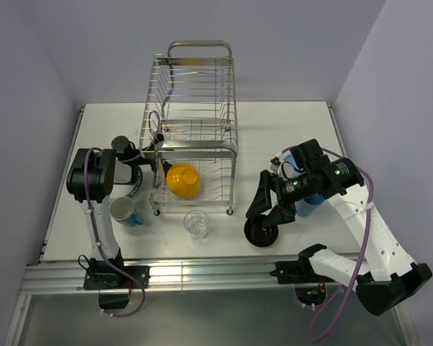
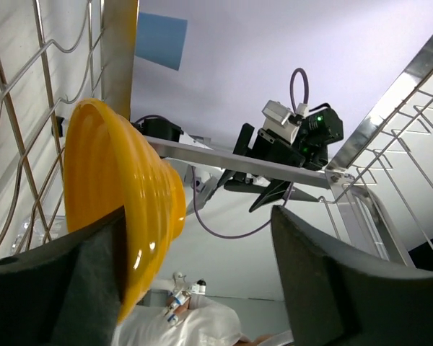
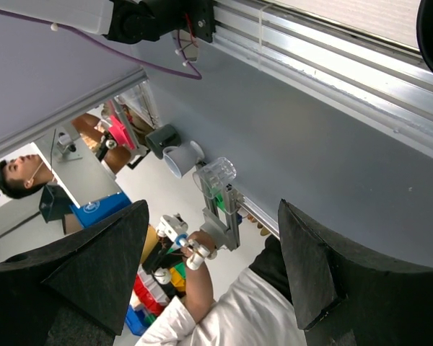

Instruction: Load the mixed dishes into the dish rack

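Note:
The silver wire dish rack point(image 1: 195, 126) stands at the table's middle back. A yellow-orange bowl point(image 1: 182, 180) leans on edge in its lower tier. My left gripper point(image 1: 161, 167) is at the rack's left side, open. In the left wrist view the bowl point(image 2: 119, 202) rests against one finger point(image 2: 94, 277) and the other finger stands well apart. My right gripper point(image 1: 268, 210) hangs open and empty high above a black bowl point(image 1: 262, 232). A blue cup point(image 1: 308, 196) is partly hidden behind the right arm. A clear glass point(image 1: 196, 223) and a teal-and-white mug point(image 1: 124, 210) stand on the table.
The rack's upper tier and looped handle point(image 1: 199, 47) rise at the back. A dark green arc point(image 1: 134, 190), like a plate's rim, shows under the left arm. An aluminium rail point(image 1: 202, 274) runs along the near edge.

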Controlling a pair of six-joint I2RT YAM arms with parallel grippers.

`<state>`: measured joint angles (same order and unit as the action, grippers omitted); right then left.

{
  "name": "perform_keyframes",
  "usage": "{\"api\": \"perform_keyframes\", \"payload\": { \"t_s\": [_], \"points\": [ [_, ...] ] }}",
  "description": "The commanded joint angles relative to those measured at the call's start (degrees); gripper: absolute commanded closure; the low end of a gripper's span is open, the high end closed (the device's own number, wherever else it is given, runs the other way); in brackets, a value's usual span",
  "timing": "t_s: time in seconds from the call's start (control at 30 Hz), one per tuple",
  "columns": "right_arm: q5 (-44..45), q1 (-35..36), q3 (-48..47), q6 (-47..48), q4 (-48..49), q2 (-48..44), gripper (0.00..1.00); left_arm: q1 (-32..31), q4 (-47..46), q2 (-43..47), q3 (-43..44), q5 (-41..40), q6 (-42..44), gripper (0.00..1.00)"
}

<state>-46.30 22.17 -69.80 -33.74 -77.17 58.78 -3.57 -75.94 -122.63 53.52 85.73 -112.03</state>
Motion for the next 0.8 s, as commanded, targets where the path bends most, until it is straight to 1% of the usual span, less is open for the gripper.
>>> {"api": "perform_keyframes", "payload": {
  "t_s": [0.0,0.03,0.07,0.13,0.2,0.27,0.3,0.33,0.4,0.53,0.63,0.77],
  "points": [
    [-0.02,-0.29,-1.83,1.66,0.79,0.98,0.20,3.40,-30.49,4.41,-1.13,0.40,-0.65,0.18],
    [-0.01,-0.29,-2.00,1.92,0.79,1.42,0.20,5.57,-30.41,5.02,-1.48,0.14,-0.65,0.13],
    [-0.01,-0.29,-2.09,2.01,0.79,1.59,0.21,6.12,-30.41,6.16,-1.83,-0.04,-0.47,0.06],
    [-0.02,-0.38,-2.36,2.53,0.79,2.38,0.20,6.65,-30.32,6.70,-2.80,-0.30,-0.56,0.02],
    [-0.10,-0.29,-2.53,2.97,0.88,2.91,0.21,6.56,-30.49,7.23,-3.68,-0.48,-0.65,0.02],
    [-0.45,-0.29,-2.62,3.32,0.88,3.53,0.21,6.30,-30.32,7.75,-4.03,-1.44,-0.21,0.04],
    [-0.54,-0.29,-2.62,3.50,0.96,3.79,0.21,5.34,-30.32,7.49,-3.25,-1.19,-0.30,0.06],
    [-0.54,-0.38,-2.45,3.59,1.14,3.97,0.21,4.81,-30.49,7.06,-2.46,-0.23,-0.82,0.10],
    [-0.98,-0.38,-2.10,4.11,1.14,4.32,0.21,4.02,-30.49,6.09,-0.61,-0.13,-0.65,0.12],
    [-0.72,-0.38,-2.09,4.64,0.53,4.50,0.21,4.10,-30.49,4.24,2.90,-0.04,-1.70,0.29],
    [-0.10,-0.29,-2.80,5.61,-0.70,4.67,0.21,4.10,-30.49,4.50,4.49,0.13,-1.61,0.31],
    [0.07,-0.38,-2.71,5.96,-1.32,4.32,0.21,4.10,-30.49,4.33,4.23,1.10,-1.27,0.30]
  ]
}}
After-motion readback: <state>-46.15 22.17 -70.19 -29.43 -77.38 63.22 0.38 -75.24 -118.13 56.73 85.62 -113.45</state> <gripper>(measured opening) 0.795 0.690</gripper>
